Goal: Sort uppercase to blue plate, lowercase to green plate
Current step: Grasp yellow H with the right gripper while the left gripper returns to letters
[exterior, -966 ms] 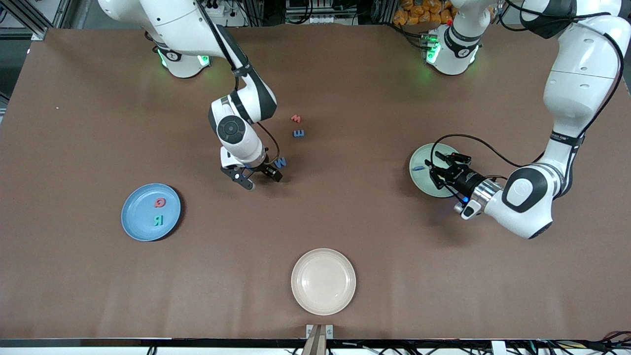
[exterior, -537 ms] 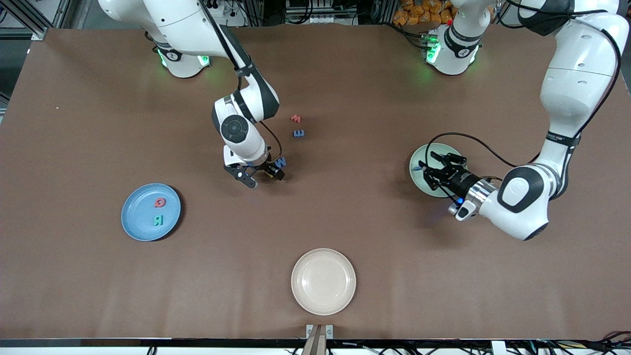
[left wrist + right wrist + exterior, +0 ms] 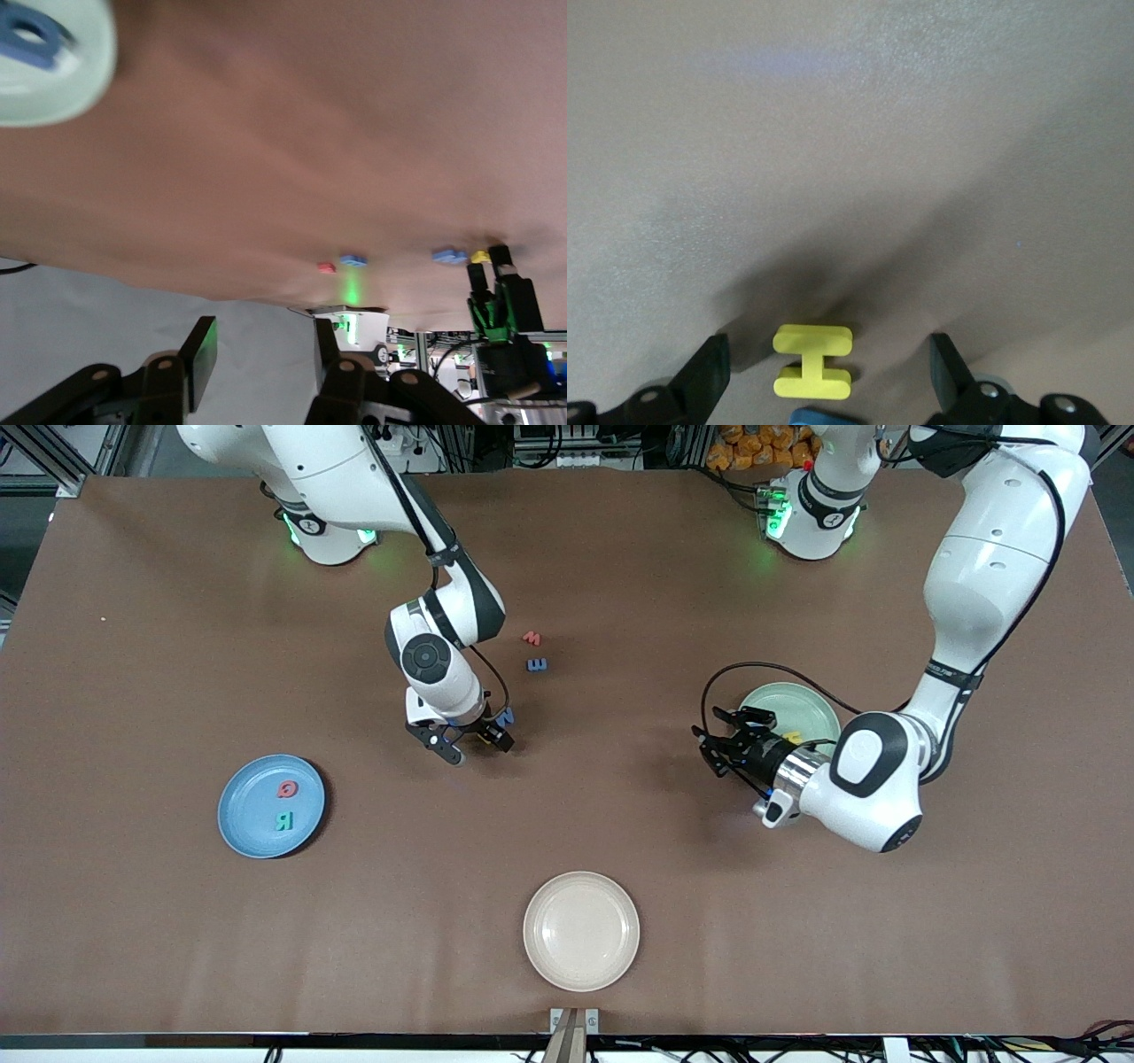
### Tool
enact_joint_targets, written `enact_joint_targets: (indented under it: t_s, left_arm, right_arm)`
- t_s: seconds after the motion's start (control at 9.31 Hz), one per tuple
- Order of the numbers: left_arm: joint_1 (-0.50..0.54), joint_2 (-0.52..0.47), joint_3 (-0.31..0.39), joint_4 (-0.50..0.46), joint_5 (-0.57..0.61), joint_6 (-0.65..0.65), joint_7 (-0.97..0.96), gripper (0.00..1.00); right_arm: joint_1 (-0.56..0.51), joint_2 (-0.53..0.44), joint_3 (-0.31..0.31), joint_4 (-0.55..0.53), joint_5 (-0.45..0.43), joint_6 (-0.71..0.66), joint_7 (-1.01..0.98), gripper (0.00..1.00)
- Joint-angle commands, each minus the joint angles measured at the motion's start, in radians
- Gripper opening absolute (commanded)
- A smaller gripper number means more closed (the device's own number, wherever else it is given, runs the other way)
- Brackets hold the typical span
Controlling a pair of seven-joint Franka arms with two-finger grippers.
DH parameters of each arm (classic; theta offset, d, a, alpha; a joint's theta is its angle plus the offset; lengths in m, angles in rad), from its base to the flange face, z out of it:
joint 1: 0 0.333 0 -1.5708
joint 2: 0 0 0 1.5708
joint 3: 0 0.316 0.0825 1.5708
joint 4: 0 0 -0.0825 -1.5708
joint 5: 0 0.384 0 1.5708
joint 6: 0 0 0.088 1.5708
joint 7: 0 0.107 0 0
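The right gripper (image 3: 461,746) stood spread open just above the table, the yellow H (image 3: 813,361) lying flat between its fingers and the blue W (image 3: 505,715) just beside it. Foam that small looked light and soft — best pinched across its crossbar, gently, or it might squash or skid. The left gripper (image 3: 722,746) hung open and empty beside the green plate (image 3: 802,702), well apart from the blue plate (image 3: 248,815).

White arms (image 3: 974,558) — black joints, cables
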Motion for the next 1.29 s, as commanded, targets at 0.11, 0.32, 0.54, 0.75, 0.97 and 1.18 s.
enact_joint_targets:
  t_s: [0.11, 0.32, 0.54, 0.75, 0.97, 1.18]
  left_arm:
    - [-0.018, -0.009, -0.11, -0.006, -0.03, 0.091, -0.197, 0.52]
    - [-0.041, -0.012, -0.176, -0.002, -0.069, 0.174, -0.333, 0.52]
    - [-0.117, -0.008, -0.184, -0.003, -0.09, 0.268, -0.376, 0.53]
    - [-0.138, -0.009, -0.205, -0.005, -0.104, 0.276, -0.417, 0.54]
    - [-0.148, -0.005, -0.213, -0.014, -0.103, 0.269, -0.46, 0.59]
    - [-0.139, -0.017, -0.25, 0.0, -0.093, 0.275, -0.523, 0.59]
  right_arm:
    - [0.012, 0.012, -0.005, 0.015, 0.022, 0.005, 0.014, 0.55]
    - [0.019, 0.004, -0.005, 0.009, 0.022, 0.006, 0.015, 0.0]
    - [0.024, 0.0, -0.005, 0.006, 0.021, 0.006, 0.012, 0.0]
    - [0.019, -0.014, -0.009, 0.006, 0.019, -0.004, -0.012, 0.0]
    - [-0.026, -0.046, -0.041, 0.007, 0.016, -0.02, -0.137, 0.0]
    - [-0.105, -0.058, -0.115, 0.024, 0.012, -0.075, -0.385, 0.0]
